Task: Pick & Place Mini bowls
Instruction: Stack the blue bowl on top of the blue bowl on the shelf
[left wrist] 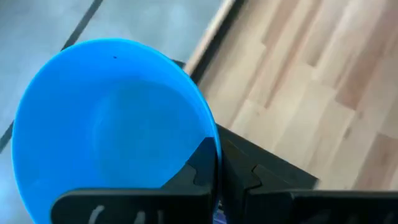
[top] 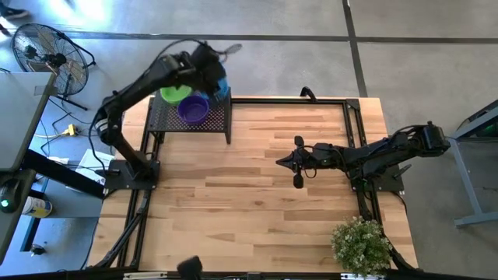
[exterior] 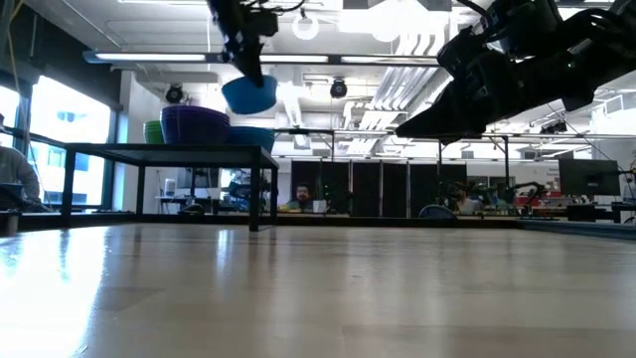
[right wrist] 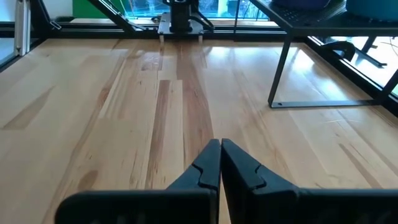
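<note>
Far left, off table: fan, not involved.

Left gripper up above the far-left rack, fingers clamped tight on the rim of a blue bowl. Bowl hanging clear in the air over the rack's right end in the low view, tilted, not touching anything below.

On the rack: green bowl and purple bowl side by side from above; from table height a purple stack with green behind and more blue just beside it. Exact count per stack unclear.

Handling, judged: thin glossy plastic, light, stiff enough for an edge pinch but slick. One-wall rim grip with one finger inside, one outside, looks right; risk of pivoting or slipping if swung fast. Nested ones may stick and lift together.

Table centre bare wood.

Right gripper parked low over the table's right-middle, fingers pressed together, holding nothing.

Near right corner: potted plant.
</note>
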Available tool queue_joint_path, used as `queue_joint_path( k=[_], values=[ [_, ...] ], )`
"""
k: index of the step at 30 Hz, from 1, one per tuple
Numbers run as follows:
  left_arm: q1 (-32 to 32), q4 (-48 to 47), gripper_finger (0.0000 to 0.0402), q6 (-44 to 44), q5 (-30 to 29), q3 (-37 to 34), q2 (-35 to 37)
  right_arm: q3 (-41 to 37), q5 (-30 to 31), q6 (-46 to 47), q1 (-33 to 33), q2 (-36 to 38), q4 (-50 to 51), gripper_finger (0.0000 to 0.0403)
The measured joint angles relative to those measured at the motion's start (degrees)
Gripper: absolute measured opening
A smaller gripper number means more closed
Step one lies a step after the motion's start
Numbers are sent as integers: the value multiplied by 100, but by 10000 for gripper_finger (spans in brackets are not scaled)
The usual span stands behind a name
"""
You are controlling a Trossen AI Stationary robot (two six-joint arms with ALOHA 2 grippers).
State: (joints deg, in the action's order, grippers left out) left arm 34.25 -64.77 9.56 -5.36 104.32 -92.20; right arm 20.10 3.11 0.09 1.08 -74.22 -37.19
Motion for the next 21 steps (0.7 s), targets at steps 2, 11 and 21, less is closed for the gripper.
queue_joint_path(
  k=[2,11,21],
  values=[
    [253,70,0,55,174,-15,-23,-2,8,-10,0,2,4,1],
    [556,-8,0,245,235,-39,-463,-2,16,-11,0,2,5,2],
    [549,-194,9,265,270,-40,-735,-2,16,-10,2,2,9,1]
  ],
)
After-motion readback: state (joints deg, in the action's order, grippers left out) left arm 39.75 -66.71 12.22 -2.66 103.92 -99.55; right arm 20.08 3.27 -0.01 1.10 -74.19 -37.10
